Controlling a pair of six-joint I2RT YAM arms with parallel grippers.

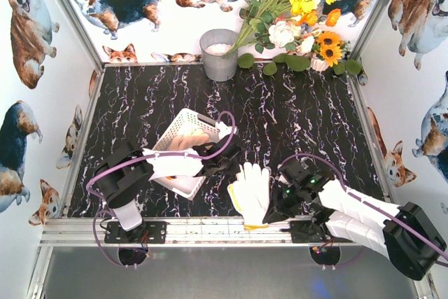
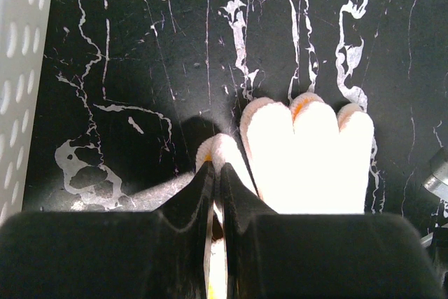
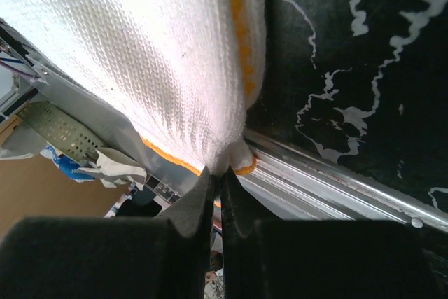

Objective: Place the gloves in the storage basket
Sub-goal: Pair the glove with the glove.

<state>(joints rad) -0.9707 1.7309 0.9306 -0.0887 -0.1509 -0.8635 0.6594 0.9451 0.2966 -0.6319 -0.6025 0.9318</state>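
Black marble-patterned tabletop [image 1: 294, 124] with white veining, enclosed by walls printed with corgis [image 1: 28, 26]; aluminium rail [image 1: 210, 230] along the near edge.

Item 1: storage basket [image 1: 175, 127]. White plastic, perforated sides, set at an angle on the left half of the table. The left arm crosses over its near part. Its slotted wall also shows at the left margin of the left wrist view [image 2: 21, 68].

Item 2: glove [image 1: 253, 185]. White knit, orange-yellow cuff trim. It is outside the basket, just to its right, near the front rail. Fingers point toward the back wall and the cuff reaches the rail. Both arms hold it. Whether it rests on the table or hangs slightly above cannot be told.

Item 3: second glove [image 1: 190, 141]. Cream, lying inside the basket, partly hidden by the left arm.

Item 4: left gripper [image 2: 215, 169]. Jaws pressed together on the thumb-side edge of the glove, with a sliver of white and yellow fabric showing between them. Three glove fingers [image 2: 308, 152] spread just to the right.

Item 5: right gripper [image 3: 217, 176]. Jaws clamped on the cuff corner of the glove at the orange trim, right over the rail. The knit fills the upper left of that view.

Item 6: grey metal bucket [image 1: 219, 54]. Upright at the back of the table.

Item 7: flower arrangement [image 1: 294, 12]. White, yellow and orange blooms with green leaves, at the back right corner, its stems leaning toward the bucket.
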